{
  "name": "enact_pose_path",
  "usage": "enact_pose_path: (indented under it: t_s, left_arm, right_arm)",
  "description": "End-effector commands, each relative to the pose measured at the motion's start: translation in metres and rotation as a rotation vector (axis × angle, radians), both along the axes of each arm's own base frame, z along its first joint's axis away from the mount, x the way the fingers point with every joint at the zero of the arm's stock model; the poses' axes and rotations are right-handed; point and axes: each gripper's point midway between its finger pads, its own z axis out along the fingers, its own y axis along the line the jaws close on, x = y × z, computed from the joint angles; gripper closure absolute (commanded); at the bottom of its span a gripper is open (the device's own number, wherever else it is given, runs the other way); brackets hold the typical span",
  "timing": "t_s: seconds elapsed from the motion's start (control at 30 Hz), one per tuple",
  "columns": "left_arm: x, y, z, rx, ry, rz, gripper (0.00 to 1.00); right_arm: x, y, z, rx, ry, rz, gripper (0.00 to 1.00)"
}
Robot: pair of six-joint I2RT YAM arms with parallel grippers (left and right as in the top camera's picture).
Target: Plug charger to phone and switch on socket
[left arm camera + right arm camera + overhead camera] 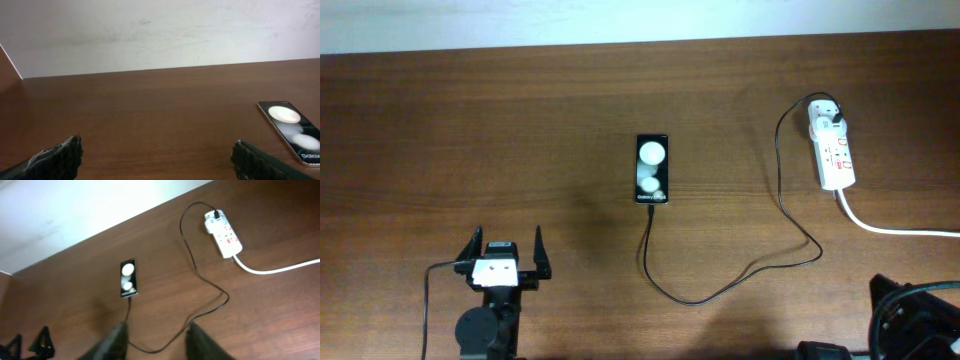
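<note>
The black phone (651,168) lies flat mid-table, screen up with round glare spots; it also shows in the left wrist view (292,129) and the right wrist view (128,277). The thin black charger cable (760,262) runs from the phone's near end in a loop to its plug in the white power strip socket (833,150), also seen in the right wrist view (223,233). My left gripper (507,250) is open and empty at the front left. My right gripper (156,330) is open and empty, raised high above the front right.
The socket's thick white cord (895,228) trails off to the right edge. A pale wall (160,30) borders the table's far edge. The right arm's dark body (910,315) sits at the front right corner.
</note>
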Motion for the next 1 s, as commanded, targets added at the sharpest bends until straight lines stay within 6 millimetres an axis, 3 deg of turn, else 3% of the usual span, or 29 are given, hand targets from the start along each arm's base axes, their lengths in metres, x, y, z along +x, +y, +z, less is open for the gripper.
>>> enact_pose_path:
  t_s: [0.0,0.17,0.23,0.33,0.43,0.67,0.97]
  left_arm:
    - [-0.001,-0.001,0.000,0.020,0.000,-0.013,0.01]
    - [-0.001,-0.001,0.000,0.019,0.000,-0.013,0.01]
    - [-0.001,-0.001,0.000,0.019,0.000,-0.013,0.01]
    - [-0.001,-0.001,0.000,0.019,0.000,-0.013,0.01]
    - [-0.001,-0.001,0.000,0.019,0.000,-0.013,0.01]
    - [-0.001,-0.001,0.000,0.020,0.000,-0.013,0.01]
    - [-0.001,-0.001,0.000,0.019,0.000,-0.013,0.01]
  right_arm:
    - [-0.005,0.003,0.000,0.001,-0.009,0.019,0.01]
    - [-0.005,0.003,0.000,0.004,-0.009,0.017,0.01]
    - [-0.005,-0.005,-0.001,-0.098,-0.007,0.025,0.02]
    - [-0.001,-0.001,-0.009,-0.202,0.014,0.132,0.01]
    - [0.008,-0.003,-0.046,-0.222,0.081,0.160,0.01]
    - [0.063,0.004,-0.090,-0.285,-0.375,0.194,0.01]
    - [0.103,0.005,-0.150,-0.317,-0.548,0.215,0.01]
